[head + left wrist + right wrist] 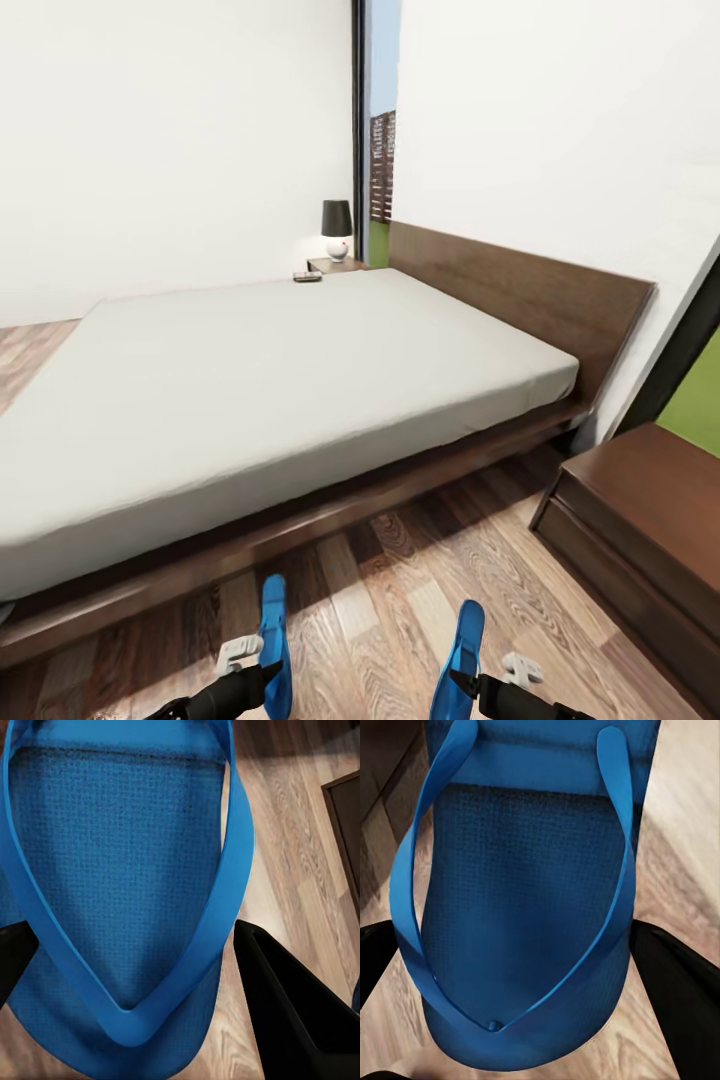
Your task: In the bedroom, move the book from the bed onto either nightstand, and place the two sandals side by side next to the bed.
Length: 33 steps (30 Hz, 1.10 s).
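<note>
My left gripper (pixel 262 682) is shut on one blue sandal (pixel 274 640), held on edge above the wood floor in front of the bed (pixel 250 390). The right gripper (pixel 466 686) is shut on the other sandal (pixel 461 655), also on edge. In the left wrist view the sandal (pixel 120 862) sits between the black fingers (pixel 300 1020). In the right wrist view the other sandal (pixel 525 907) does the same between its fingers (pixel 682 975). The book (pixel 307 276) lies on the mattress's far corner. A far nightstand (pixel 338 265) stands just behind it.
A black-shaded lamp (pixel 337 230) stands on the far nightstand. A second dark wooden nightstand (pixel 640 520) stands at the right near the headboard (pixel 520 290). A strip of plank floor (pixel 400 600) runs between it and the bed frame.
</note>
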Available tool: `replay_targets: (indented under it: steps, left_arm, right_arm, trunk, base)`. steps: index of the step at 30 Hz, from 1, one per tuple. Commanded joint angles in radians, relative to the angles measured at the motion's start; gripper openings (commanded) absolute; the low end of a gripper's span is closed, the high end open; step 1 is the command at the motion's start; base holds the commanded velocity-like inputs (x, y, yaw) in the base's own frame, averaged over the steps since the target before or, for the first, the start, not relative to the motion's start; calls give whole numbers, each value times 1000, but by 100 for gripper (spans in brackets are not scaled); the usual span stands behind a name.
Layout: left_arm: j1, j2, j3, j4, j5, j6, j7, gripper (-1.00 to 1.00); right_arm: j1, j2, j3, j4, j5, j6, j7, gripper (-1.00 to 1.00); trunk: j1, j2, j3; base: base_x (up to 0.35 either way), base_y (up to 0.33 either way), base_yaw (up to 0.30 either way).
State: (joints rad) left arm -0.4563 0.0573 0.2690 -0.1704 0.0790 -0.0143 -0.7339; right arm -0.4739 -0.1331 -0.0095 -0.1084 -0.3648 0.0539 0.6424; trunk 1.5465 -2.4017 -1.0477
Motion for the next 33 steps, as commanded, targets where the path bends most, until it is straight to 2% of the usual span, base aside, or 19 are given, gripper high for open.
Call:
replay_targets:
  steps: [1,33]
  left_arm:
    - [-1,1,-5,2,7,-3,-2,-100]
    - [-1,-4,-5,9,7,-3,-2,-100]
  right_arm:
    - [0,0,0,0,-6,6,3,-100]
    - [0,-2,-1,1,-6,6,0,-100]
  trunk:
    - [0,0,-1]
    - [0,0,-1]
  base:
    - [0,0,252]
    - [0,0,252]
